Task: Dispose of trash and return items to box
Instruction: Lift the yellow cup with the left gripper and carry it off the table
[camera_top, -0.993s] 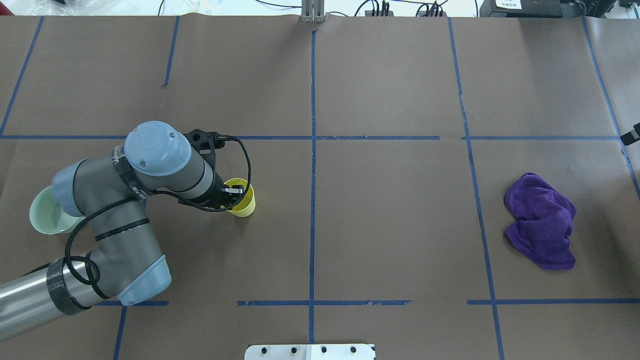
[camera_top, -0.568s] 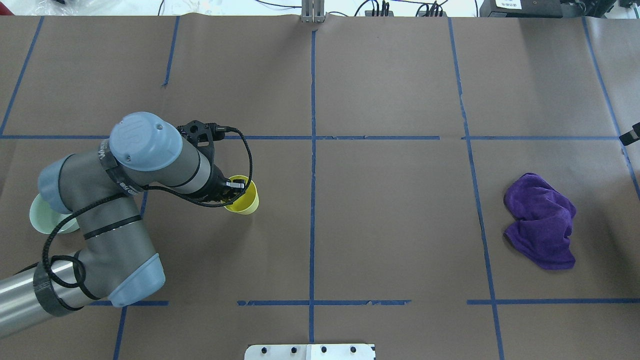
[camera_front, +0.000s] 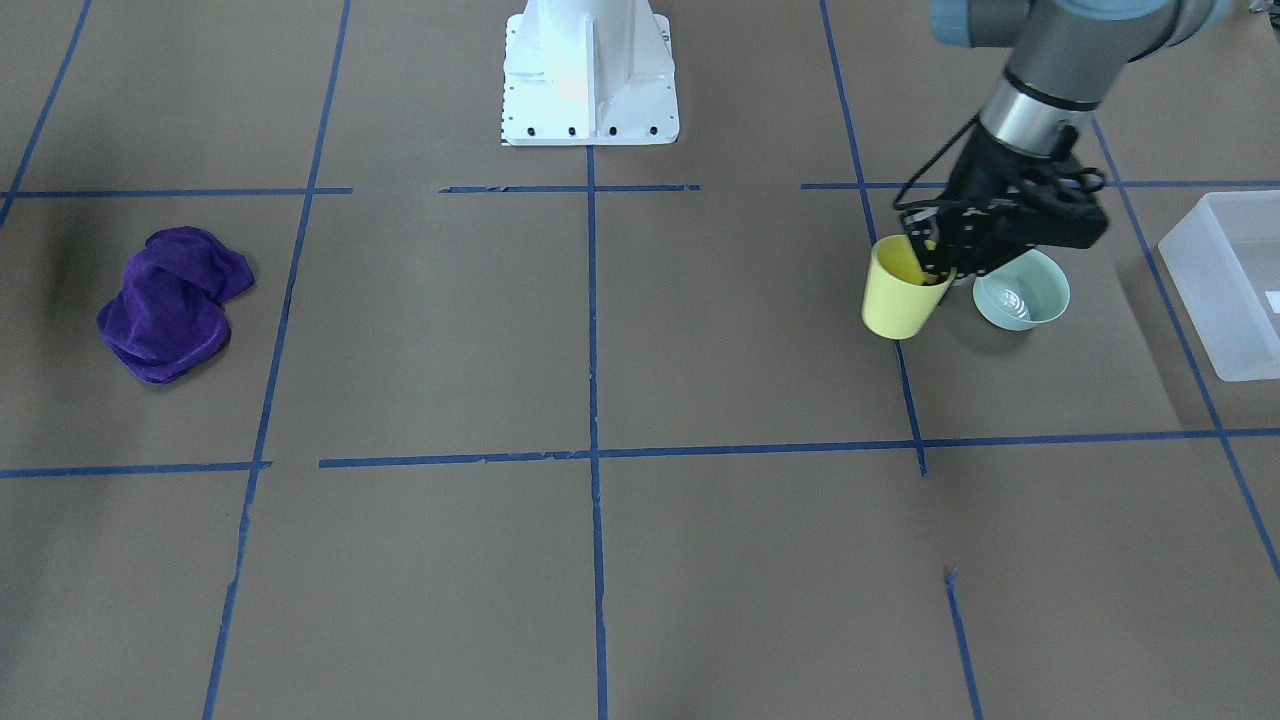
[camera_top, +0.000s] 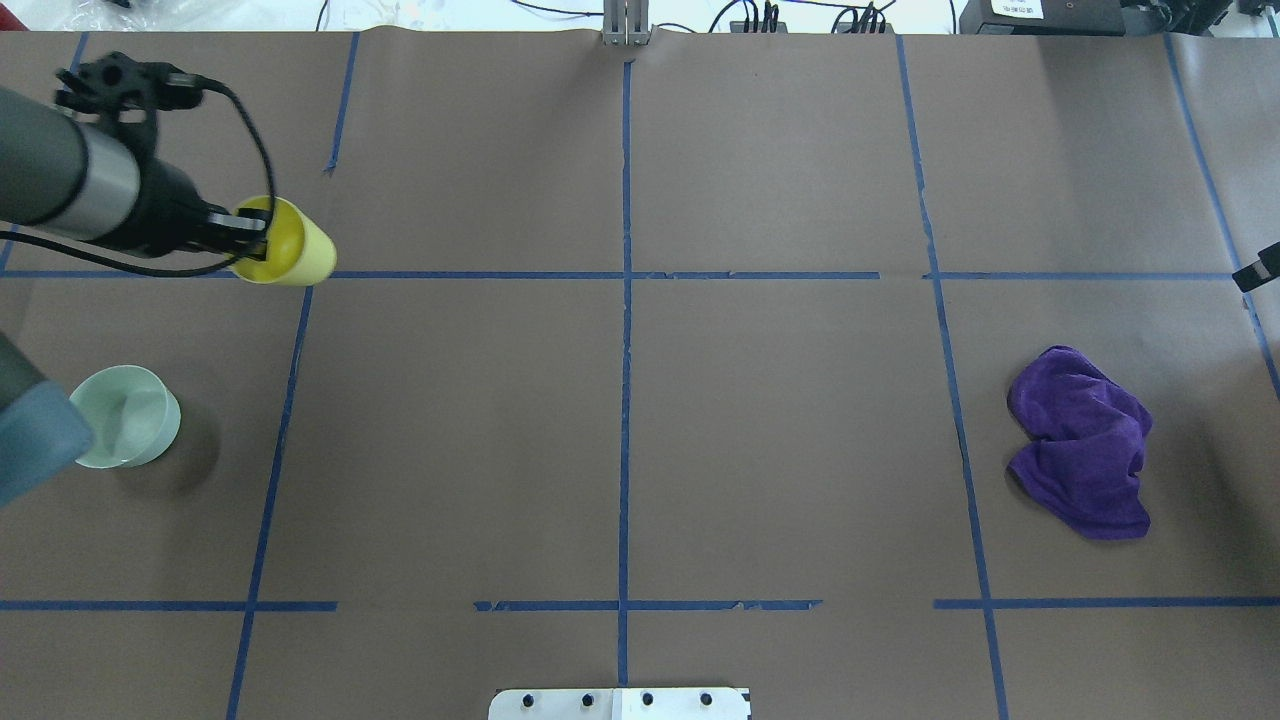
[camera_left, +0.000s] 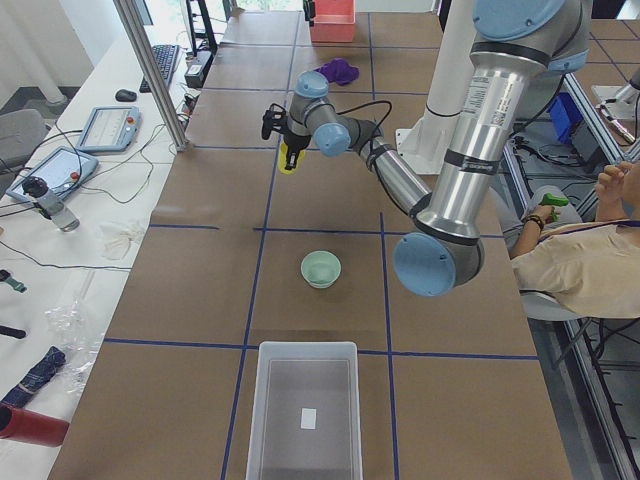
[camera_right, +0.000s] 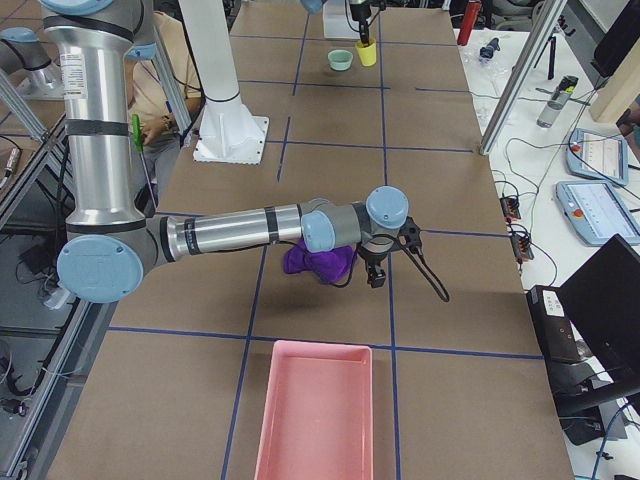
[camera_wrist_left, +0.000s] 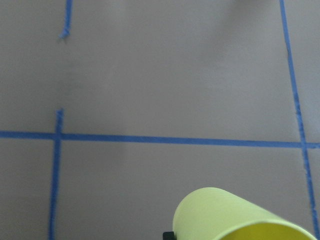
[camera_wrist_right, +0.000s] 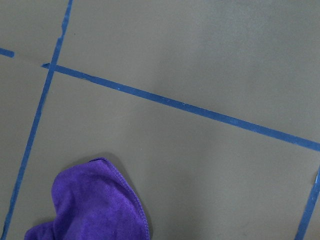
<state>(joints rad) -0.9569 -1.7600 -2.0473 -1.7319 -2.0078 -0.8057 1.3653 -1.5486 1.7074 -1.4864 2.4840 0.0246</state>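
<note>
The yellow cup (camera_top: 290, 250) hangs tilted above the table in my left gripper (camera_top: 250, 235), which is shut on its rim with one finger inside. It also shows in the front view (camera_front: 903, 292), the exterior left view (camera_left: 288, 158) and the left wrist view (camera_wrist_left: 235, 215). The mint-green bowl (camera_top: 125, 430) (camera_front: 1022, 290) stands upright on the table, nearer to me than the cup. The frosted-white box (camera_front: 1225, 285) lies at the left end of the table (camera_left: 305, 410), with a small white label in it. My right gripper (camera_right: 375, 275) is beside a purple cloth; I cannot tell its state.
The purple cloth (camera_top: 1080, 455) lies crumpled at the table's right side. A pink tray (camera_right: 315, 410) sits at the right end. The white robot base (camera_front: 588, 70) stands at the near edge. Blue tape lines cross the brown paper.
My left gripper has lifted the yellow cup off the table and carried it leftward and away from me. The arm no longer covers the bowl. The cloth has not moved.
</note>
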